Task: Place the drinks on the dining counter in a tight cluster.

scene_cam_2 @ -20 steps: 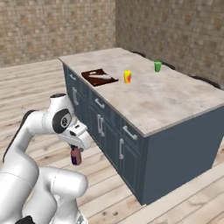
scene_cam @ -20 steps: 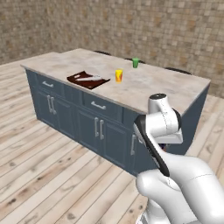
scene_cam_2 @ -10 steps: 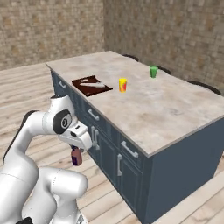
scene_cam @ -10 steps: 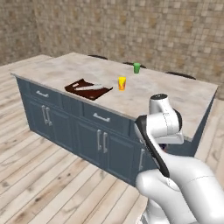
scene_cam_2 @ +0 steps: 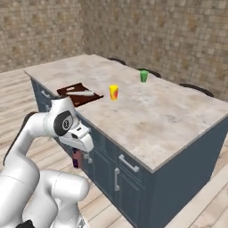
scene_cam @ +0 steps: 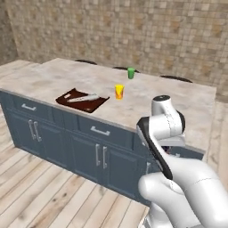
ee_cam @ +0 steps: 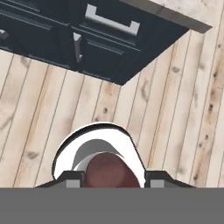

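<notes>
Claw carrying the tiny maroon bottle beside the dining counter

The claw (scene_cam_2: 79,159) hangs low at the arm's side, clenched on the tiny maroon bottle (scene_cam_2: 77,159), probably tucked in close so the load rides steady until the base lines up with the dining counter (scene_cam_2: 156,120). In the hand view the bottle's rounded maroon end (ee_cam: 106,171) sits at 6 o'clock between the finger tips (ee_cam: 72,179), its lower body cut off. On the marble top, the yellow cup (scene_cam_2: 114,92) stands at 3 o'clock of the dark cutting board (scene_cam_2: 78,94), the green cup (scene_cam_2: 144,76) farther back; neither belongs to the cluster. In the left base view the arm's body hides the bottle.
</notes>
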